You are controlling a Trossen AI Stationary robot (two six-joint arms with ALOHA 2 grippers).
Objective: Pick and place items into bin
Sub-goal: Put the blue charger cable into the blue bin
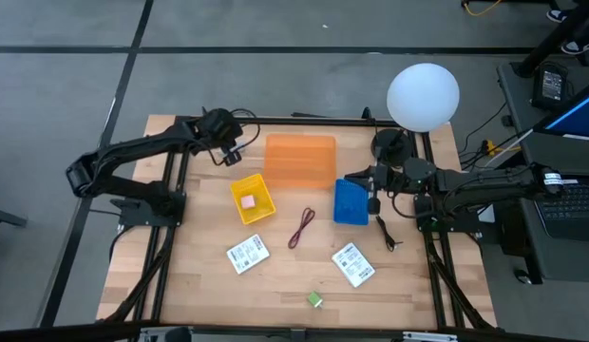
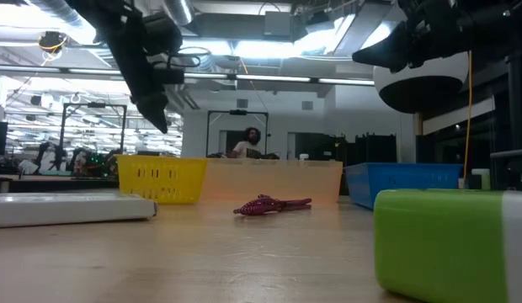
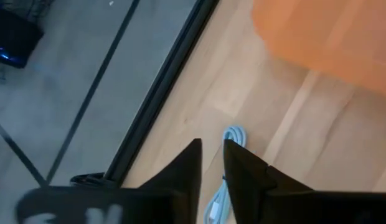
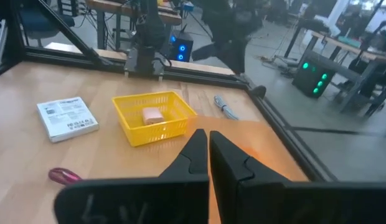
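Left gripper (image 3: 211,155) nearly shut over grey-blue cable (image 3: 227,174) near table's back edge, beside orange bin (image 1: 300,160) — should open wider, drop straight, pinch mid-coil; right gripper (image 4: 208,146) shut, idle by blue bin (image 1: 351,201).

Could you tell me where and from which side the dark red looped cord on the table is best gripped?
Probably from straight above, at the middle of the cord, with the fingers across its narrow width. It lies flat as a long thin loop on bare wood between the yellow basket and the blue bin, with nothing touching it, so the sides are free. The right gripper is nearer.
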